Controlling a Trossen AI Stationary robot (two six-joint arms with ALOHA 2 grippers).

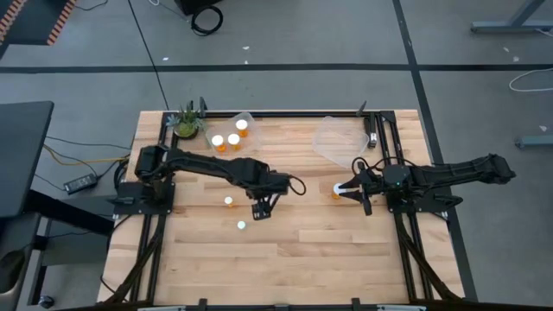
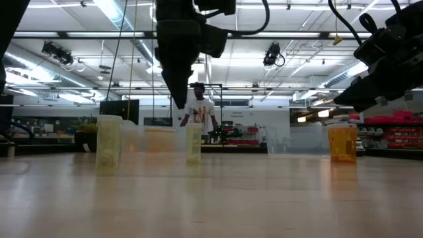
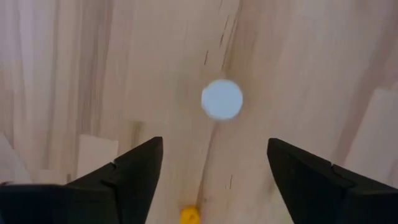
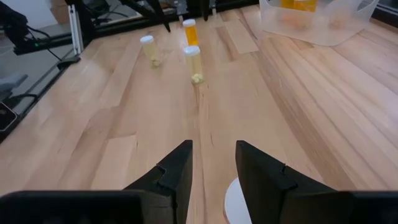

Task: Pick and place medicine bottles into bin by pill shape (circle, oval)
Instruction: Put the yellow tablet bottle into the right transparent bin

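Two pale pill bottles with white caps (image 1: 229, 201) (image 1: 241, 225) stand upright on the wooden table. My left gripper (image 1: 261, 210) hangs open above one of them, pointing down; its wrist view shows one white cap (image 3: 222, 99) on the table beyond the open fingers (image 3: 211, 171). An orange bottle (image 1: 336, 188) stands upright right at the tips of my right gripper (image 1: 349, 188). That gripper is open and holds nothing. In the right wrist view the bottle's cap (image 4: 231, 202) shows under the fingertips (image 4: 211, 165). In the low view this bottle (image 2: 342, 142) stands clear below the gripper.
A clear bin (image 1: 232, 131) at the far left holds three orange bottles, beside a small potted plant (image 1: 186, 121). A second clear bin (image 1: 340, 138) sits at the far right. A further orange bottle (image 4: 189, 30) shows beyond the two pale ones. A person (image 2: 198, 109) stands behind the table.
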